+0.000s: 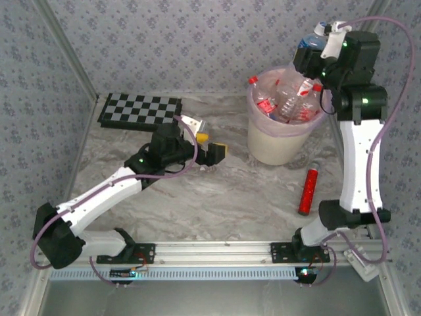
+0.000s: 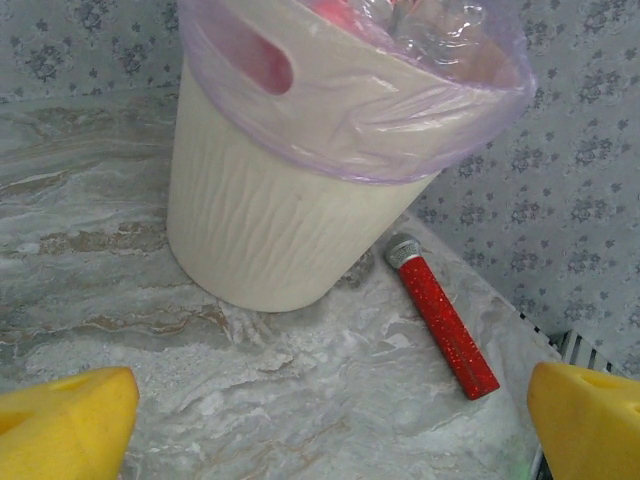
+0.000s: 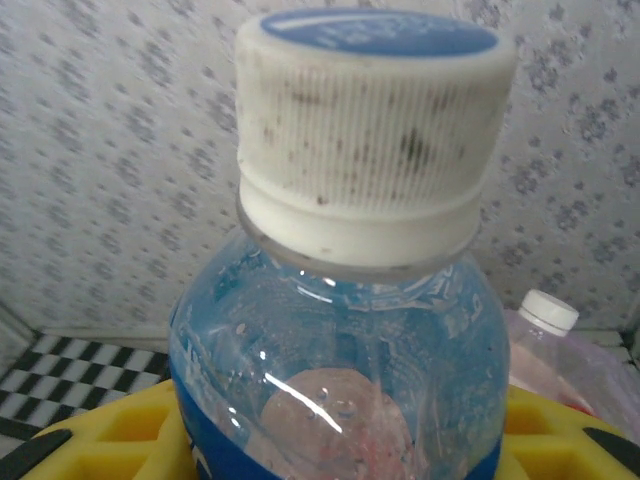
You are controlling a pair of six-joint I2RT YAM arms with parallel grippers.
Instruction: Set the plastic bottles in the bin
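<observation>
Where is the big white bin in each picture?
Top external: bin right of centre, at the back, bottles inside.
Left wrist: bin in the upper middle, standing on the table.
Right wrist: its pink bag peeks in lower right, behind the held bottle.
Shared landmark: red tube beside the bin, top and left wrist views.

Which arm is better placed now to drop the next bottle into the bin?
Right. The right gripper holds a blue-labelled bottle raised by the bin; the left gripper is open, well above the table, holding nothing.
</observation>
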